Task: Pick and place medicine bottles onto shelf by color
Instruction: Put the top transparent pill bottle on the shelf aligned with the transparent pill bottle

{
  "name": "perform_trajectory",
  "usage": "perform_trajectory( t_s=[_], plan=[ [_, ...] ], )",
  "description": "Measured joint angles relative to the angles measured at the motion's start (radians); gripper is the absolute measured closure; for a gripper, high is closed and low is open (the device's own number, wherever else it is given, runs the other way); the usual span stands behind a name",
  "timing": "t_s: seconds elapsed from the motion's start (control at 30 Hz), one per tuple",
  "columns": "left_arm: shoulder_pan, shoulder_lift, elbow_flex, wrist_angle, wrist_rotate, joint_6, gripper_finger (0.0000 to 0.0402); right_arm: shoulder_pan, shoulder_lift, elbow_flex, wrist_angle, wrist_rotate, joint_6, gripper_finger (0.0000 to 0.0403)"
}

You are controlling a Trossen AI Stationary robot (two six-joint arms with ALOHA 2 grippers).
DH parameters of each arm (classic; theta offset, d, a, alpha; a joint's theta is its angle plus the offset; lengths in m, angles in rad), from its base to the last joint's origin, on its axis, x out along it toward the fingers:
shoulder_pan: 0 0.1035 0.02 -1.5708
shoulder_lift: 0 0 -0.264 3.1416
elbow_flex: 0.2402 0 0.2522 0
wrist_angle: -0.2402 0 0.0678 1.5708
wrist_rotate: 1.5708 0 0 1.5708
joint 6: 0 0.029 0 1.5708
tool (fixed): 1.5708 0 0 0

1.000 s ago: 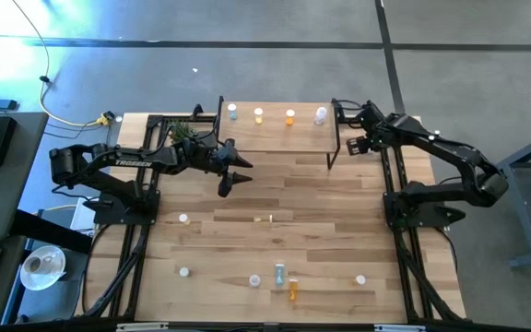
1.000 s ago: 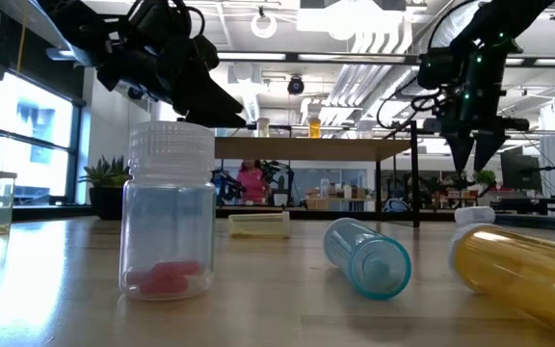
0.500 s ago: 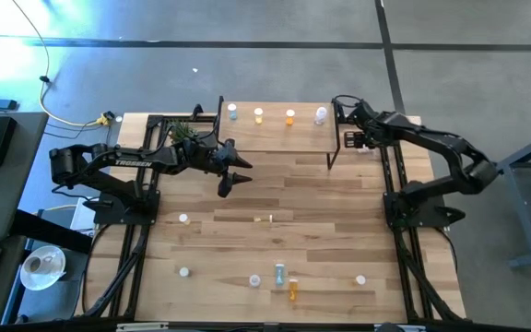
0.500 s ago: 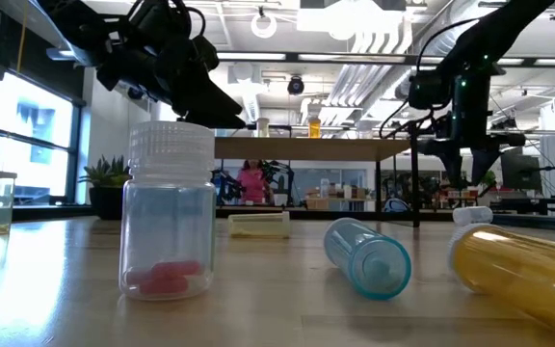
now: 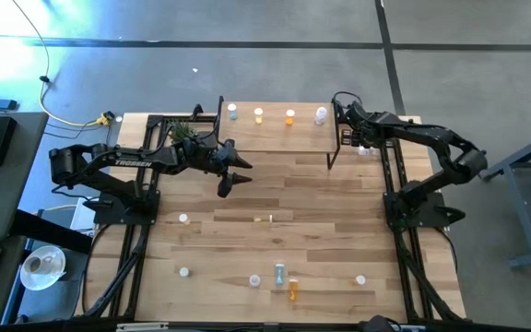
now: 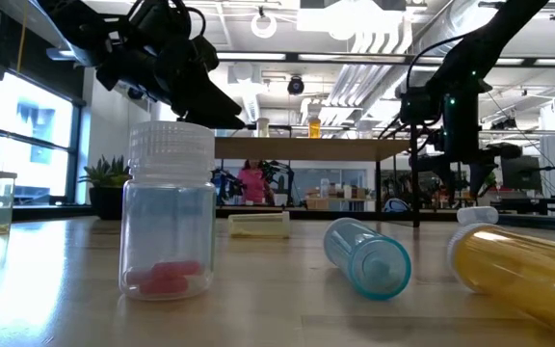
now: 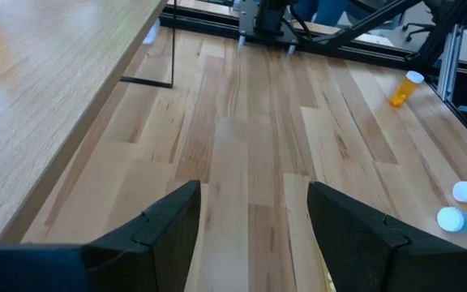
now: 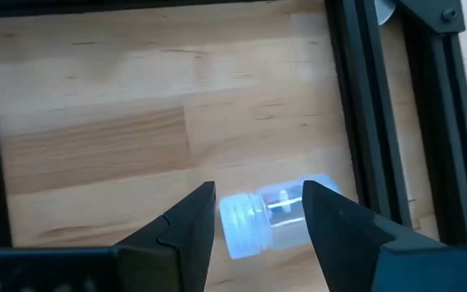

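Several medicine bottles stand in a row on the shelf (image 5: 275,134): blue (image 5: 233,112), yellow (image 5: 259,115), orange (image 5: 290,116) and clear (image 5: 321,115). Others lie scattered near the table's front, among them a blue one (image 5: 280,274) and an orange one (image 5: 293,290). A clear bottle (image 8: 278,217) lies on its side on the table by the shelf's right end. My right gripper (image 8: 259,188) hangs open above it, pointing steeply down, one finger to each side, apart from it. My left gripper (image 5: 238,178) waits open above the table in front of the shelf's left part.
A potted plant (image 5: 184,134) stands left of the shelf. Black frame rails (image 8: 371,122) run close beside the clear bottle. In the low view a clear bottle with red pills (image 6: 170,212) stands upright in front; a blue one (image 6: 369,255) and a yellow one (image 6: 518,270) lie beside it.
My right gripper has sunk toward the table beside the shelf's right end, drifted a little toward the shelf and rolled about its own axis. It has stayed open.
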Motion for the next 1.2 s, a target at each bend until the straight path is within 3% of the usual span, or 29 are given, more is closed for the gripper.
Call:
perform_trajectory(
  t_s=[0.47, 1.2],
  plan=[
    [0.000, 0.000, 0.000, -0.003, 0.000, 0.005, 0.0186, 0.000, 0.037, 0.000, -0.041, -0.023, -0.037, 0.0226],
    [0.000, 0.000, 0.000, -0.003, 0.000, 0.005, 0.0186, -0.003, 0.037, -0.008, -0.142, -0.046, 0.034, 0.0226]
  ],
)
